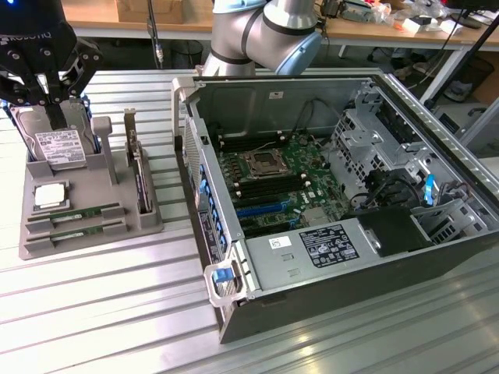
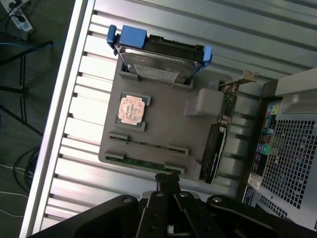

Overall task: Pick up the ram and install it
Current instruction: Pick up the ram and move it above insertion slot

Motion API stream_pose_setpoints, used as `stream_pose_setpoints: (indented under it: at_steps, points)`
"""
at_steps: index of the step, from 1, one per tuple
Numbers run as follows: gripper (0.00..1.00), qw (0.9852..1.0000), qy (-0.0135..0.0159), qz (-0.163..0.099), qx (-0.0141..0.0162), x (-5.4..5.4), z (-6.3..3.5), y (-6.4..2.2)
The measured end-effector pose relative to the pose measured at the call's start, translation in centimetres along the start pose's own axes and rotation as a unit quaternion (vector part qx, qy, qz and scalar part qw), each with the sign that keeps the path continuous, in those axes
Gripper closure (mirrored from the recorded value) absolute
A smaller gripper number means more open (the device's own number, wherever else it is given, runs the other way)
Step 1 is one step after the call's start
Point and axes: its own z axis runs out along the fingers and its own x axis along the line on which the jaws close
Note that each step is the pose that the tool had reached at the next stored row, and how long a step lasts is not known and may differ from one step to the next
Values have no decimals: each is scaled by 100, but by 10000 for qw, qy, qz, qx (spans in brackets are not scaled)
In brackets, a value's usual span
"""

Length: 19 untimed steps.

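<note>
My gripper (image 1: 54, 117) hangs over the grey tray (image 1: 93, 191), close to the hard drive (image 1: 56, 146), fingers pressed together and holding nothing. The ram (image 1: 74, 212) stands on edge in its tray slot, just beside its twin (image 1: 78, 228) — both untouched. So nothing is done yet: the pick-up and the install in the open computer case (image 1: 265, 101) are all left.

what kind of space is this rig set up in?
Likely a robotics lab or workshop: an open computer case on a slatted aluminium table, a grey parts tray beside it, cluttered wooden benches behind.
</note>
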Motion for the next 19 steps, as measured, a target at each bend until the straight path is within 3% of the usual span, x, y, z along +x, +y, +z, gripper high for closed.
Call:
stream_pose_setpoints:
  at_steps: [19]
  points:
    - [90, 9987, 22, -500, 1, 0, 0, 0]
